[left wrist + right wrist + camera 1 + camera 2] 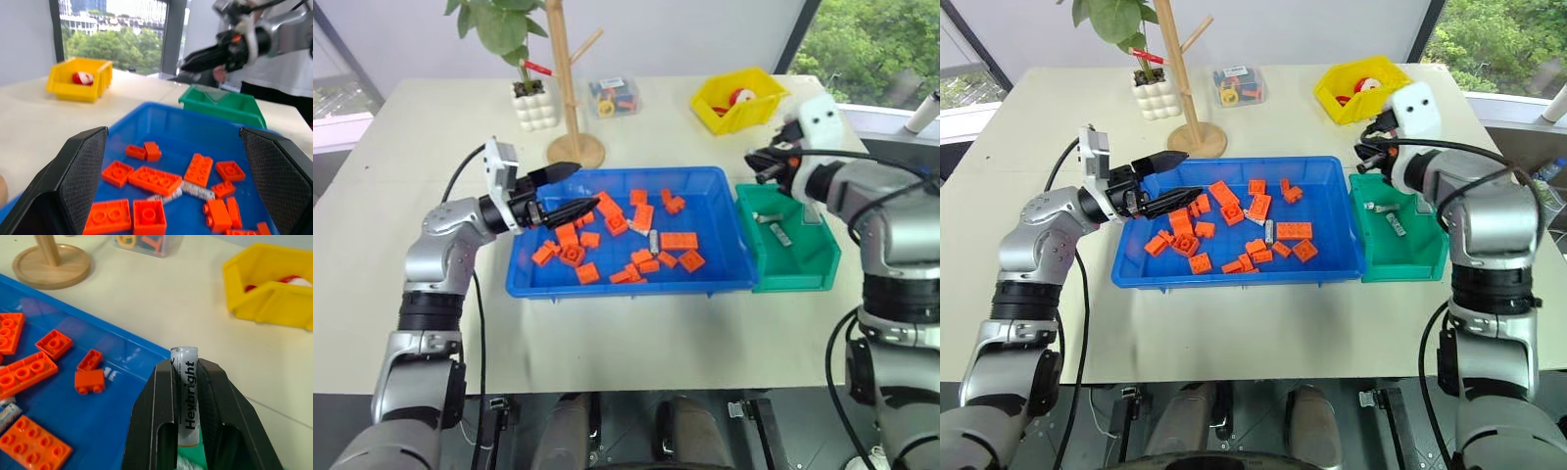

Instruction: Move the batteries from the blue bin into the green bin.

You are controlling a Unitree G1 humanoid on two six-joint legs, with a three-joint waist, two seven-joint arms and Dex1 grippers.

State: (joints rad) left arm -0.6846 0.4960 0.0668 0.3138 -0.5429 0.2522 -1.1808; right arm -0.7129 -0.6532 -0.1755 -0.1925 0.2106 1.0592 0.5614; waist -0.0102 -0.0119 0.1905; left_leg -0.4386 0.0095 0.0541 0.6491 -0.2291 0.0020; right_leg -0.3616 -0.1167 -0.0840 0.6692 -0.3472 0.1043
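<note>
The blue bin sits mid-table, scattered with orange bricks; two batteries lie among them near its middle. To its right, touching it, stands the green bin with two batteries on its floor. My right gripper hovers over the green bin's far left corner, shut on a silvery battery that stands upright between its fingers. My left gripper is open above the left end of the blue bin, pointing toward the right, with nothing between its fingers.
A yellow bin holding a red-and-white item stands behind the green bin. At the back are a wooden stand, a potted plant and a small clear box. Bare table lies in front of both bins.
</note>
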